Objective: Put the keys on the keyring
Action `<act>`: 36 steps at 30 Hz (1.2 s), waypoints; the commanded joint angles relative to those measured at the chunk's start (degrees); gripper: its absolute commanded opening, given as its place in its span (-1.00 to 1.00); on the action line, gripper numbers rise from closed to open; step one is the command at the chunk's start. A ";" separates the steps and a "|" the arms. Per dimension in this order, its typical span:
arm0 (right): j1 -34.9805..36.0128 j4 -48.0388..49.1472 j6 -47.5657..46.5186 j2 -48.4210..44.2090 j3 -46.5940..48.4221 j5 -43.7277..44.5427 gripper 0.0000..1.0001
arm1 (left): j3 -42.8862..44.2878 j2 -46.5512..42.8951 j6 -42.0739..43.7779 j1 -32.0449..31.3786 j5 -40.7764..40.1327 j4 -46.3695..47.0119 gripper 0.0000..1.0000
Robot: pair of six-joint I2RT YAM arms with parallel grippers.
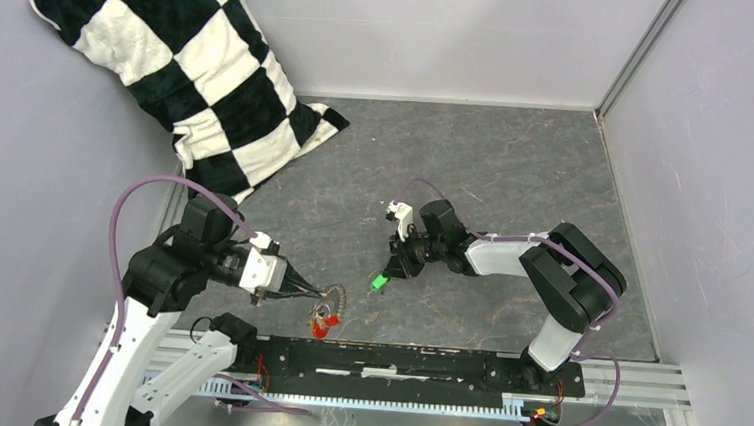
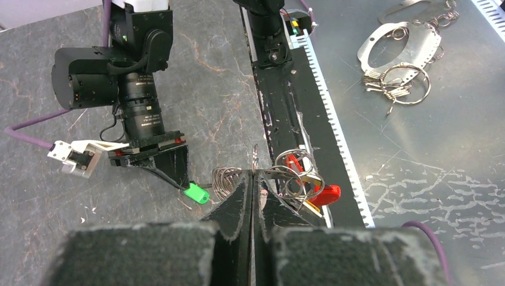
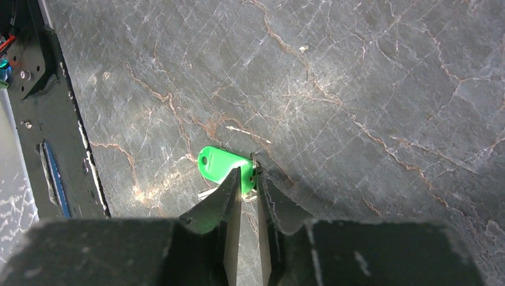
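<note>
My left gripper point(image 1: 322, 291) point(image 2: 254, 176) is shut on the thin wire of the keyring point(image 2: 225, 180) point(image 1: 335, 297) and holds it near the table's front edge. A red key point(image 2: 327, 192) point(image 1: 322, 329) and a yellow key point(image 2: 309, 205) hang among the wire loops beside its tips. The green key point(image 3: 223, 164) point(image 1: 379, 282) point(image 2: 196, 193) lies low over the dark stone table, just right of the keyring. My right gripper point(image 3: 249, 174) point(image 1: 389, 272) has its narrow jaws pinched on the inner end of the key's green head, by a small ring.
A black-and-white checked pillow point(image 1: 193, 70) leans in the far left corner. A black rail point(image 1: 393, 359) runs along the front edge. Beyond it, spare rings and metal pieces point(image 2: 399, 77) lie on a metal shelf. Grey walls point(image 1: 715, 197) close in both sides.
</note>
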 commanded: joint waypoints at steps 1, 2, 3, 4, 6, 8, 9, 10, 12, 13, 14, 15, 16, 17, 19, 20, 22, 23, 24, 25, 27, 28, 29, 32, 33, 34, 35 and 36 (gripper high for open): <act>0.21 2.83 -0.02 -2.35 -0.26 0.75 -0.64 | -0.08 -0.40 3.23 -0.14 -0.20 0.08 -0.96; 0.25 3.16 -0.17 -2.69 -0.42 0.72 -0.67 | -0.16 -0.48 3.22 -0.15 -0.16 0.21 -0.96; 0.22 3.35 -0.35 -3.03 -0.53 0.69 -0.71 | -0.22 -0.49 3.26 -0.14 -0.17 0.17 -0.96; 0.21 3.56 -0.56 -3.42 -0.61 0.52 -0.76 | -0.26 -0.50 3.28 -0.19 -0.16 0.13 -0.96; 0.19 3.96 -0.98 -4.25 -0.92 -0.23 -0.90 | -0.26 -0.40 3.24 -0.14 -0.12 0.14 -0.96; 0.22 5.50 -0.95 -5.52 -1.92 -1.02 -0.99 | -0.18 -0.40 3.41 -0.13 -0.12 0.15 -0.96; 0.25 5.93 -1.07 -6.23 -2.39 -1.64 -0.99 | -0.18 -0.33 3.46 -0.18 -0.08 0.15 -0.95; 0.29 6.25 -1.48 -6.95 -2.67 -2.47 -0.99 | -0.20 -0.31 3.39 -0.17 -0.09 0.13 -0.96; 0.49 6.35 -3.67 -8.96 -3.46 -3.13 -0.99 | -0.24 -0.38 3.27 -0.18 -0.15 0.10 -0.96; 0.72 5.94 -5.38 -10.43 -3.92 -3.27 -0.99 | -0.26 -0.40 3.27 -0.22 -0.08 0.12 -0.96; 1.12 5.55 -7.52 -12.18 -4.34 -3.19 -0.99 | -0.33 -0.40 3.29 -0.17 -0.04 0.15 -0.96; 1.66 4.83 -10.29 -13.70 -4.80 -3.18 -0.99 | -0.35 -0.42 3.28 -0.19 0.01 0.07 -0.96; 2.37 4.05 -13.36 -16.10 -5.44 -2.66 -0.99 | -0.39 -0.32 3.16 -0.17 0.11 0.10 -0.96; 3.09 3.48 -16.41 -18.09 -5.94 -2.45 -0.99 | -0.39 -0.27 3.06 -0.22 0.25 0.07 -0.96; 4.72 3.47 -21.39 -23.14 -7.73 -2.31 -0.99 | -0.20 0.01 2.87 -0.18 0.64 0.06 -0.95; 5.55 3.57 -23.91 -26.10 -8.69 -2.26 -0.99 | -0.06 0.14 2.71 -0.20 0.81 0.06 -0.96; 7.24 3.49 -28.68 -31.85 -10.35 -1.55 -0.99 | 0.13 0.37 2.50 -0.16 0.93 0.10 -0.96; 7.97 3.30 -30.57 -34.88 -10.91 -0.79 -0.99 | 0.17 0.54 2.20 -0.15 1.10 0.11 -0.96; 8.50 2.86 -32.30 -37.43 -11.15 -0.42 -0.99 | 0.18 0.60 2.12 -0.17 1.17 0.01 -0.96; 9.19 2.01 -33.87 -39.95 -11.05 -0.11 -0.99 | 0.22 0.73 1.95 -0.18 1.31 0.05 -0.96; 10.75 -0.38 -37.03 -44.08 -10.12 1.59 -0.99 | 0.33 0.94 1.50 -0.15 1.97 0.12 -0.96; 11.78 -1.79 -38.48 -45.85 -9.35 3.07 -0.99 | 0.35 1.12 1.32 -0.15 2.48 0.15 -0.96; 12.86 -2.90 -40.19 -47.30 -8.55 4.09 -0.99 | 0.35 1.33 0.89 -0.20 2.93 0.34 -0.96; 15.78 -6.48 -43.70 -49.67 -4.98 5.60 -0.99 | 0.35 1.94 -1.99 -0.16 4.33 1.92 -0.96; 16.88 -7.58 -44.60 -50.21 -3.55 5.52 -0.99 | 0.35 2.08 -3.22 -0.17 4.77 2.70 -0.96; 17.85 -8.51 -45.78 -50.55 -2.41 5.01 -0.99 | 0.40 2.21 -4.26 -0.16 5.35 3.37 -0.96; 18.65 -9.69 -46.68 -50.54 -0.83 4.42 -0.99 | 0.54 2.35 -4.68 -0.14 5.64 3.59 -0.96; 19.57 -10.83 -47.68 -50.37 0.85 3.92 -0.99 | 0.84 2.56 -4.96 -0.15 5.84 3.58 -0.96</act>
